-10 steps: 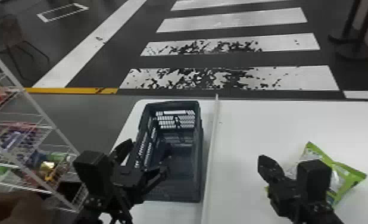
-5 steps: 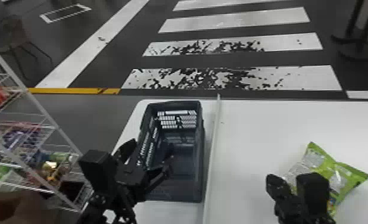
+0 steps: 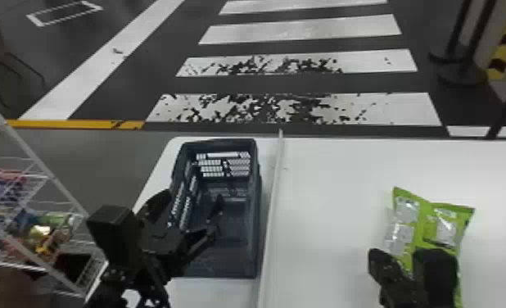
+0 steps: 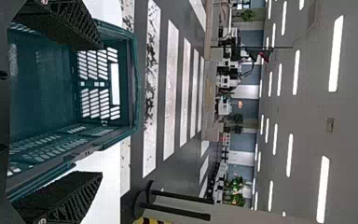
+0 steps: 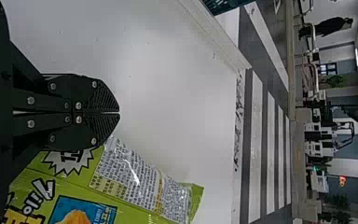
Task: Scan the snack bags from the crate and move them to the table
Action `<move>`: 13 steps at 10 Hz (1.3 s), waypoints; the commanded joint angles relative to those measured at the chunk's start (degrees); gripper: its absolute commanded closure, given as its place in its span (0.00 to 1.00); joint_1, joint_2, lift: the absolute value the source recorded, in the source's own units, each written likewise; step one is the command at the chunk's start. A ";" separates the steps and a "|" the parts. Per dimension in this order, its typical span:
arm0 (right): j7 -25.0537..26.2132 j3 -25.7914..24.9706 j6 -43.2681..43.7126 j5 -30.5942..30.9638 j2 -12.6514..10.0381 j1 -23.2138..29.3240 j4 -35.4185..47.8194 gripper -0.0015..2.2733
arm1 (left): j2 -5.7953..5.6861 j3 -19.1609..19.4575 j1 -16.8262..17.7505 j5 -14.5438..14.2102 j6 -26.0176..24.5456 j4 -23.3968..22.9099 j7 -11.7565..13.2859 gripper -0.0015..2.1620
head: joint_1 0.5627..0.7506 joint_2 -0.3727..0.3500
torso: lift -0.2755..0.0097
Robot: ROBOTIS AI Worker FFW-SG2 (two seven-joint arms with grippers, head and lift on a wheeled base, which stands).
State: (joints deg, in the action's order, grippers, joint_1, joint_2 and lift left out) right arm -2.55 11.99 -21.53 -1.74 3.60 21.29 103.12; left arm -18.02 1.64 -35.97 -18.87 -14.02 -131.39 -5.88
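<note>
The rigid, lattice-walled plastic crate is standing near the table's far left corner, presumably within easy left-arm reach. The left gripper is hanging over it, ribbed fingers spreading wide, gripping nothing. Beyond the raised white divider, the green snack bag is lying towards the table's right side, likely there as the delivery spot. Its glossy film is creasing around a soft, pillowy shape. Your right gripper is pressing its flat, tapered fingers together beside the bag, holding nothing.
</note>
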 commanded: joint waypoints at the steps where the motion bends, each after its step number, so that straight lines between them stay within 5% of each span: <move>1: -0.44 -1.71 0.29 -0.11 0.09 1.56 1.21 0.99 | 0.00 -0.24 0.12 0.07 0.00 -0.01 -0.01 0.02 | 0.70 0.77 | 0.63; 9: -2.72 -5.84 2.05 -3.44 0.27 5.87 10.00 0.99 | 0.61 -2.08 0.47 1.03 0.00 0.34 -0.01 0.02 | 0.70 0.68 | 0.63; 13: -3.34 -9.36 1.70 -3.27 1.15 -6.08 0.16 0.99 | 0.26 -2.70 -0.85 2.53 0.00 -0.19 0.08 0.02 | 0.70 0.61 | 0.63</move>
State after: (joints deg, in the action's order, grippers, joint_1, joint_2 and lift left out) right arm -5.86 3.11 -20.23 -5.15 4.55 17.53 105.95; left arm -17.67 -1.05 -36.52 -16.68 -14.02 -131.50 -5.86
